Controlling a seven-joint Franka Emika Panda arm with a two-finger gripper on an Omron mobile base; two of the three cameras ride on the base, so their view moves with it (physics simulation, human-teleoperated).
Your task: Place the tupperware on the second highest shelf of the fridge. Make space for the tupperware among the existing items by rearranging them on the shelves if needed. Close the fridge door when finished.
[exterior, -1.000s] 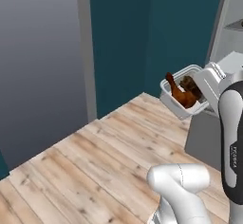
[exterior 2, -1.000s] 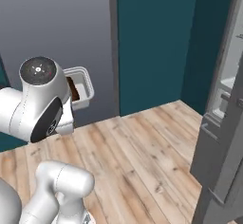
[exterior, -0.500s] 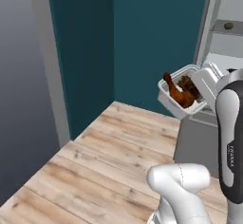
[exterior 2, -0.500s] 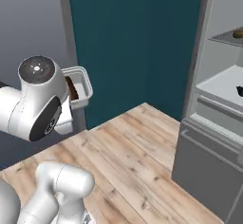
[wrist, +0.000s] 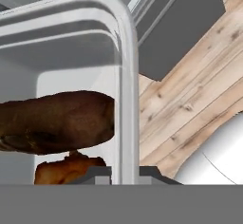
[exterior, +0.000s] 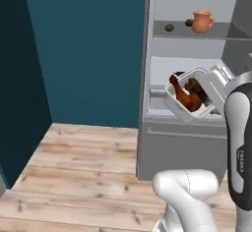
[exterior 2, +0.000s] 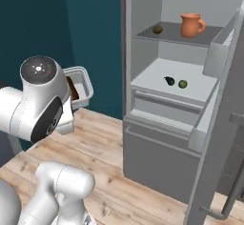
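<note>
Fridge [exterior 2: 157,138] newly ahead; gripped tupperware [exterior: 189,98] roughly level, opening upward.

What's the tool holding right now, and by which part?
The small clear-white plastic tupperware with brown chicken-like pieces. The tool is shut on the container's rim wall, one finger on each side of it, as the hand view shows.

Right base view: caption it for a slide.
Arm carries the tupperware toward the open fridge; jug on upper shelf.

Wood plank floor [exterior: 83,162] — teal wall [exterior: 88,49] behind.
</note>
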